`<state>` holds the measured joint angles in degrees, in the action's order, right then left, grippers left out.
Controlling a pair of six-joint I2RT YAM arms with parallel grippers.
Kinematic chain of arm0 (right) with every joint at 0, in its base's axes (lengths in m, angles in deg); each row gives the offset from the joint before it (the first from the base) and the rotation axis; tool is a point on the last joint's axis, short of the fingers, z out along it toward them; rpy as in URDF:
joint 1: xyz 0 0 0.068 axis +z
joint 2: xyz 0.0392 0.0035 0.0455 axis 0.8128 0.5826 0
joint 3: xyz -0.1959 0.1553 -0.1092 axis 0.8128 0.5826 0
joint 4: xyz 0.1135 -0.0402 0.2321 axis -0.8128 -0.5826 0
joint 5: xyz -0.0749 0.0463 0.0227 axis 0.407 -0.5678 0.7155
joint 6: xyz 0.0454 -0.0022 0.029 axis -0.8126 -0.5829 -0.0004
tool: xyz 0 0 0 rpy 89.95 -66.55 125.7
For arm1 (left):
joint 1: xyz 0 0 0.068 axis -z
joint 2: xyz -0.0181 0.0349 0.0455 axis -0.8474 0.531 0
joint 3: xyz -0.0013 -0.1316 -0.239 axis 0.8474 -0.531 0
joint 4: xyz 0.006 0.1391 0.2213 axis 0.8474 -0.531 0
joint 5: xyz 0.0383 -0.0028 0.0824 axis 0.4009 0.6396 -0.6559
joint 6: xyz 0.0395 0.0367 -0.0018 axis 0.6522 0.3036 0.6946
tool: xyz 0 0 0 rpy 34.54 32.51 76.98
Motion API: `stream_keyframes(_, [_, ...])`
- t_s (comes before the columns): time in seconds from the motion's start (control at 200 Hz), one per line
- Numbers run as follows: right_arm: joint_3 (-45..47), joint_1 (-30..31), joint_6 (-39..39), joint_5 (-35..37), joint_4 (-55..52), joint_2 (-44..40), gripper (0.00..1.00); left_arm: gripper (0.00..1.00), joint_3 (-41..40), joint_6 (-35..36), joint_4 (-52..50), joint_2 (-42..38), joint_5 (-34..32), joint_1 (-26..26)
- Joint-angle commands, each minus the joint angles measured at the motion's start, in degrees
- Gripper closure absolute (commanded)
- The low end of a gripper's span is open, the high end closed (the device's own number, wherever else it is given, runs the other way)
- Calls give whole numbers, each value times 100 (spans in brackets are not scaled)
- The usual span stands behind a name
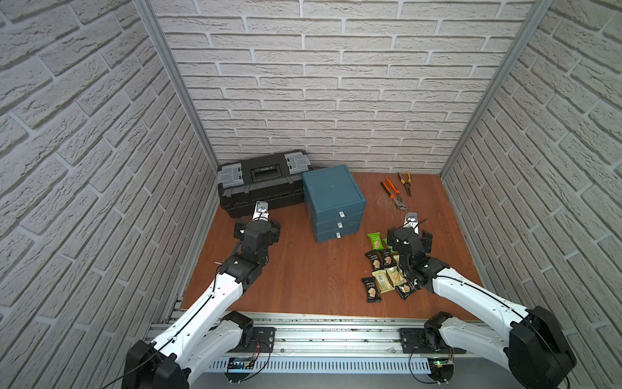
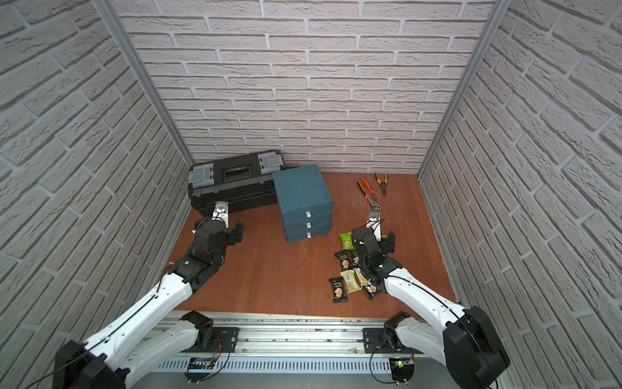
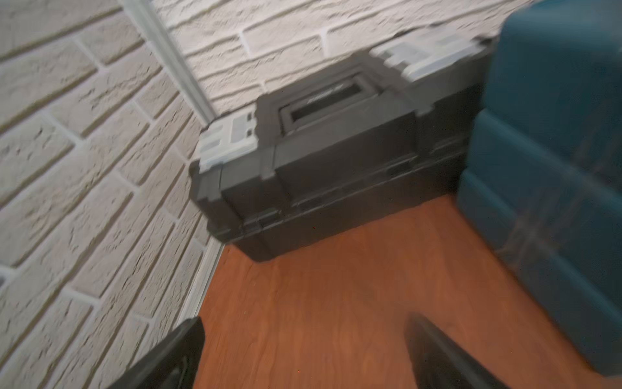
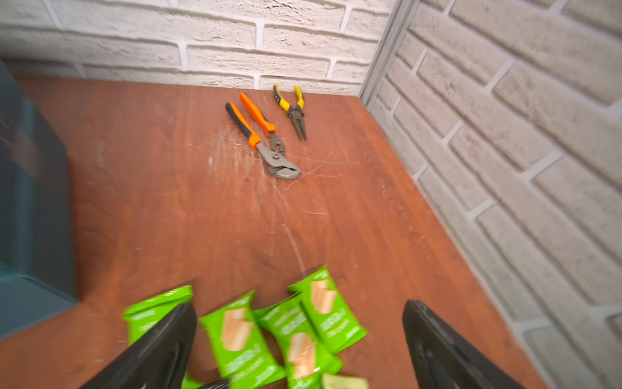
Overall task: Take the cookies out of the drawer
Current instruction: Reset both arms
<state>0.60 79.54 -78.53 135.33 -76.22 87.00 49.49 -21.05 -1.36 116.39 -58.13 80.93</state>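
Lying beneath right claw (image 4: 299, 304): cookies (image 4: 239, 336)

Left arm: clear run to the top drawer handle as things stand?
Probably yes. Left gripper is open and empty; only bare table lies between it and the handle on the cabinet's front.

From the table (image 1: 303, 269) centre, the drawers (image 1: 331, 195) stand at 12 o'clock, the toolbox (image 1: 262, 183) just beside them at 10, two pliers (image 4: 276, 158) at 2, the cookies (image 1: 383, 279) heaped at 4.
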Motion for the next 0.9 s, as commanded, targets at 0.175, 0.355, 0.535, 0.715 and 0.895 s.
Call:
stream_keyframes(0.175, [1318, -985, 1230, -1182, 3367, 411, 0, 2, -1504, 573, 3755, 925, 215, -855])
stream_keyframes(0.355, [1377, -1640, 1070, -1769, 4245, 948, 0, 1, -1792, 1072, 5473, 2365, 343, -987])
stream_keyframes(0.535, [1371, -2014, 1101, -2377, 5204, 1829, 0, 2, -1889, 1317, 6561, 3291, 937, -1299])
stream_keyframes(0.715, [1165, -2023, 1504, -3319, 5390, 2438, 1, 1, -1862, 690, 6495, 3468, 1815, -1974])
stream_keyframes(0.895, [794, -2118, 1378, -3390, 4628, 2423, 0, 1, -1010, 309, 5099, 3767, 2701, -2550])
